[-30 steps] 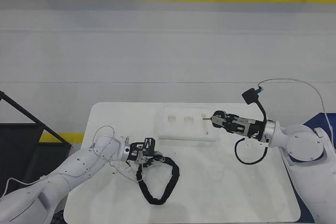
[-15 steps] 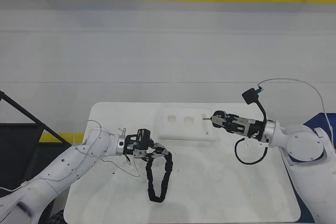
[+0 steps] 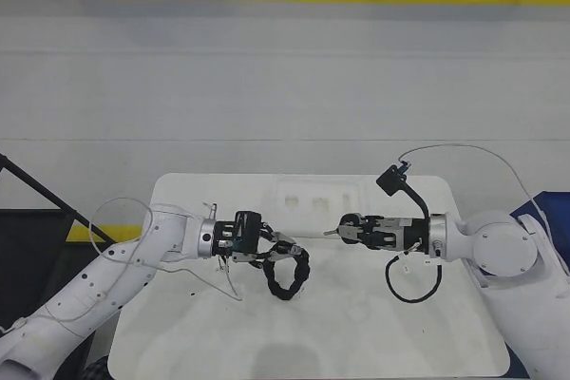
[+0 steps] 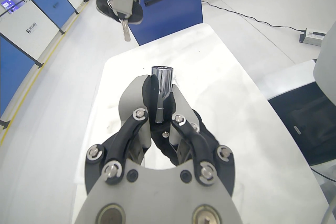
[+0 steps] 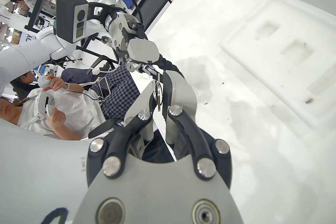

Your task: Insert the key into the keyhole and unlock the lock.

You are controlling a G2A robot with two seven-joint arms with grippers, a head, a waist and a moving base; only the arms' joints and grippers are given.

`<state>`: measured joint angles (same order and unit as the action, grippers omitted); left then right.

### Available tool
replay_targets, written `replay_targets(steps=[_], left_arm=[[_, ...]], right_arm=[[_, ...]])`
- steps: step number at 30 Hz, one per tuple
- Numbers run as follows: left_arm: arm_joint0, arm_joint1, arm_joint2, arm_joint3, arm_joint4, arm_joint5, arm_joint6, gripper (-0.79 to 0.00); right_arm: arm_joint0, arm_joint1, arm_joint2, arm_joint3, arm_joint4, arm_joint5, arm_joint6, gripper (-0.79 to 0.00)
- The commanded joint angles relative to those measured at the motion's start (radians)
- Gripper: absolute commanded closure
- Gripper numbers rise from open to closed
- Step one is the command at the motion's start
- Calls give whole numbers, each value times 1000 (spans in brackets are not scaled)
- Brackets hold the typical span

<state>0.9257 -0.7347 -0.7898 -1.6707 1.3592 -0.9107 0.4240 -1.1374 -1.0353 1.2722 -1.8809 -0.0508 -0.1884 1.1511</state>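
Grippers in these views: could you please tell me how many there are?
2. The left gripper holds the lock by its metal end above the table; the right gripper, opposite it, holds the key. None seems hidden.

I see one white table [image 3: 361, 323] with rounded corners and a matte, slightly scuffed top. A white foam tray [image 3: 309, 204] lies flat on it, close to the far edge and roughly midway between the two sides. The tray has two square recesses side by side, with a narrow slot beside them toward the right. A few small dark specks sit on the tabletop just in front of the tray
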Motion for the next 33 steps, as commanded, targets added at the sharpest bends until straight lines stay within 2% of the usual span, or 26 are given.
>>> replay_targets(steps=[1,7,21,27,33], left_arm=[[3,1,-18,-19,-6,15,-17,0],[14,-6,-47,-26,-52,65,-56,0],[14,-6,-47,-26,-52,65,-56,0],[43,-11,-57,-13,-82,111,-65,0],[54,-29,-41,-57,-83,166,-114,0]], right_arm=[[-4,2,5,-13,8,12,-1,0],[-14,6,30,-22,21,27,-33,0],[-14,6,30,-22,21,27,-33,0],[-34,10,25,-61,2,82,-45,0],[-31,18,27,-180,-59,175,-8,0]])
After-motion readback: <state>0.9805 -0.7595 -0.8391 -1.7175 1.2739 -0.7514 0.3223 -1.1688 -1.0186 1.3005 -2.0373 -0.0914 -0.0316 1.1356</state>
